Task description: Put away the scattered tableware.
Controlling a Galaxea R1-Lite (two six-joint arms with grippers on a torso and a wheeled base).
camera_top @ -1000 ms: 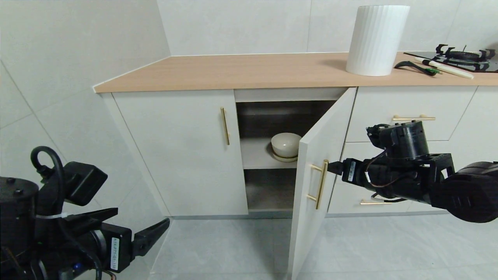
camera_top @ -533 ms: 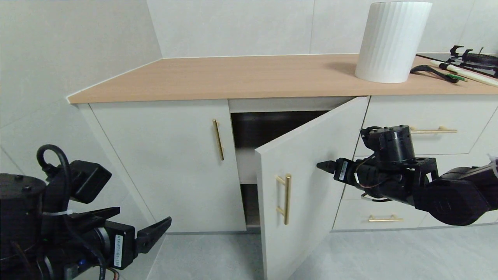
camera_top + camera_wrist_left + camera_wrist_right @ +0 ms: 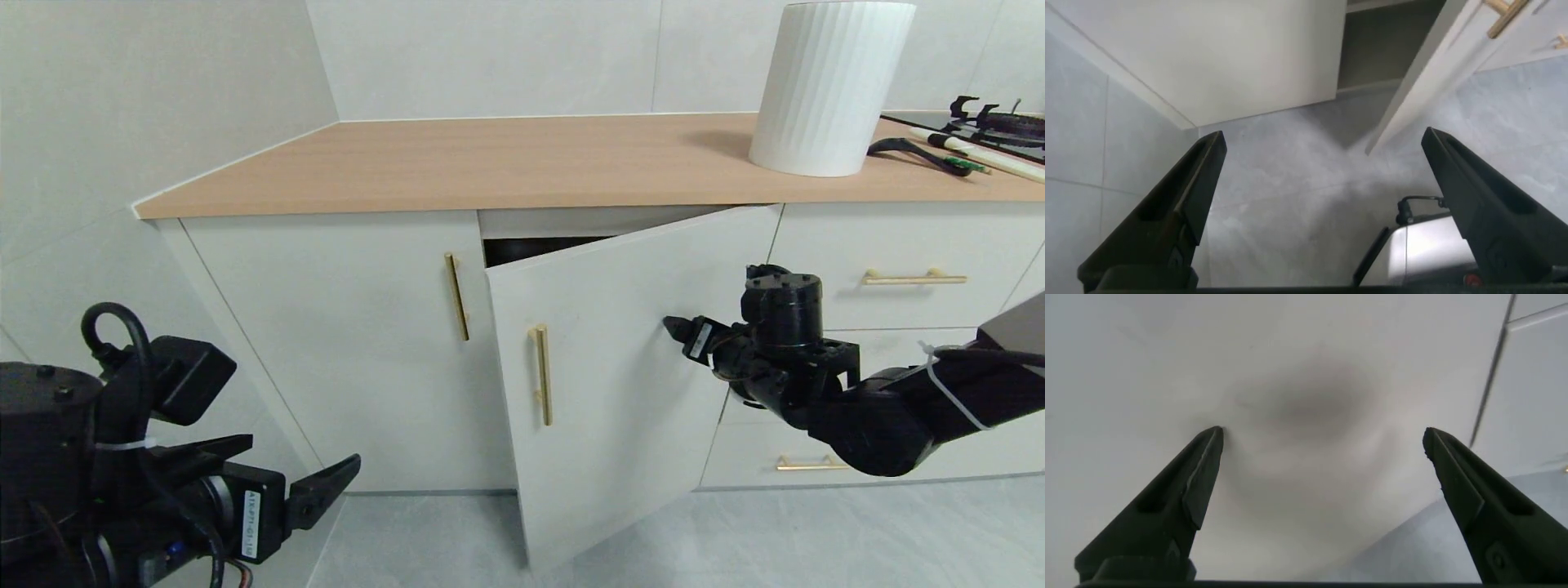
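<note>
So the whole thing came down to the flat white cabinet door [image 3: 620, 367] and the right gripper [image 3: 682, 331]. The door hung ajar under the pale wooden worktop [image 3: 490, 159]. It was hinged on its right side, and the free left edge with the upright brass bar handle [image 3: 540, 374] stuck out toward the near side. Only a thin dark gap [image 3: 539, 243] showed along the top, so I couldn't see any tableware behind it.

The right gripper pointed straight at the middle of the door face, right of the handle. Its fingers were spread wide with nothing between them, and in the right wrist view [image 3: 1321, 437] they faced plain door panel. I couldn't say if the tips were really touching or just off it.

My guess is a push toward the far side would shut it. The left gripper [image 3: 302, 453] sat low at the near left, well apart from the door, spread and empty too [image 3: 1323, 135].
</note>
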